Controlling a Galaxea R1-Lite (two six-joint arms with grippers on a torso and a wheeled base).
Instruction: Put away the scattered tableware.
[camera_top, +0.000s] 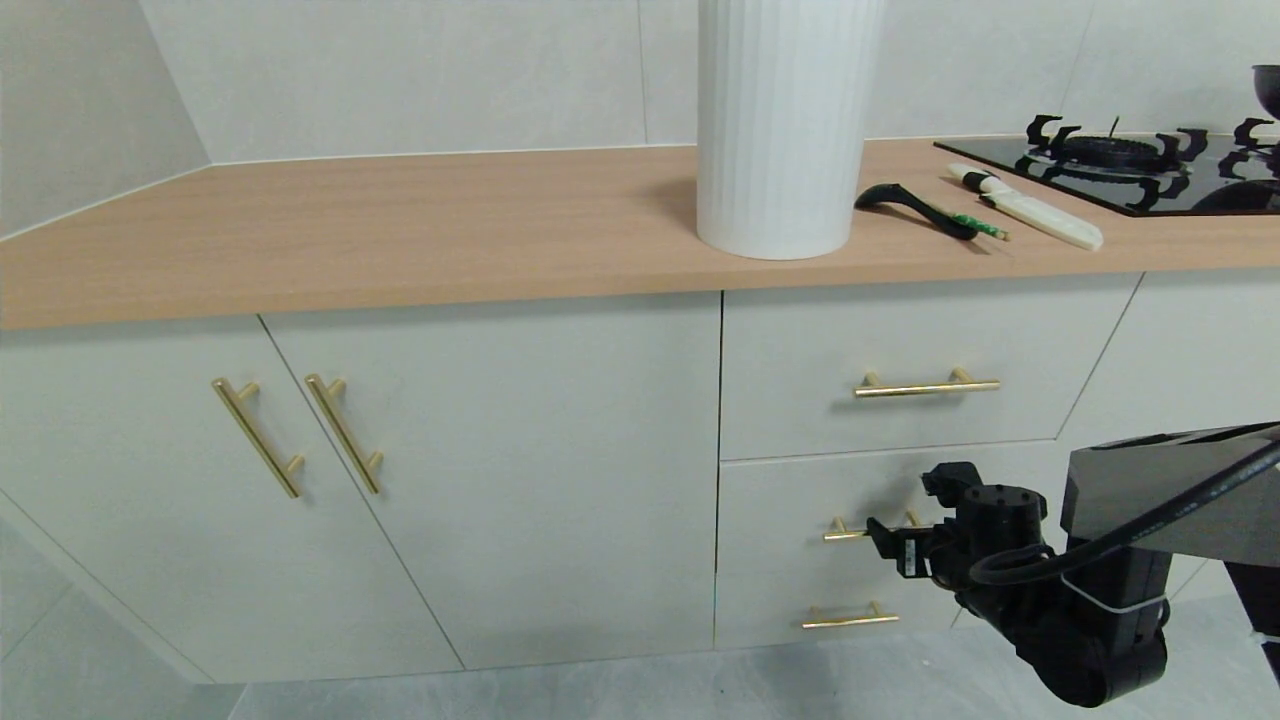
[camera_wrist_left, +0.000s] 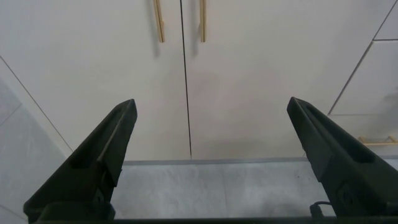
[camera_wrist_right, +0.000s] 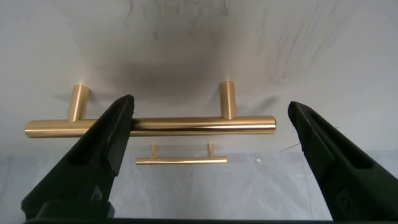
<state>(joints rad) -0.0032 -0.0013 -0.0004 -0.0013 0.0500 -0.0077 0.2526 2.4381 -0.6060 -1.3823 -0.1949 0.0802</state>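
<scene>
On the wooden countertop (camera_top: 400, 230) lie a black spoon (camera_top: 915, 208), a thin green stick (camera_top: 975, 225) and a white utensil with a black band (camera_top: 1030, 210). They rest between a tall white ribbed container (camera_top: 780, 130) and the hob. My right gripper (camera_top: 885, 538) is low, right in front of the middle drawer's brass handle (camera_top: 848, 533). In the right wrist view the right gripper (camera_wrist_right: 209, 109) is open, with the handle bar (camera_wrist_right: 199, 126) running across just beyond its fingers. My left gripper (camera_wrist_left: 211, 106) is open and holds nothing, facing the double cabinet doors (camera_wrist_left: 249, 81).
A black gas hob (camera_top: 1130, 170) occupies the counter's right end. The top drawer has a brass handle (camera_top: 927, 385) and so does the bottom drawer (camera_top: 850, 620). Two slanted brass handles (camera_top: 300, 435) sit on the cabinet doors at the left. Grey floor lies below.
</scene>
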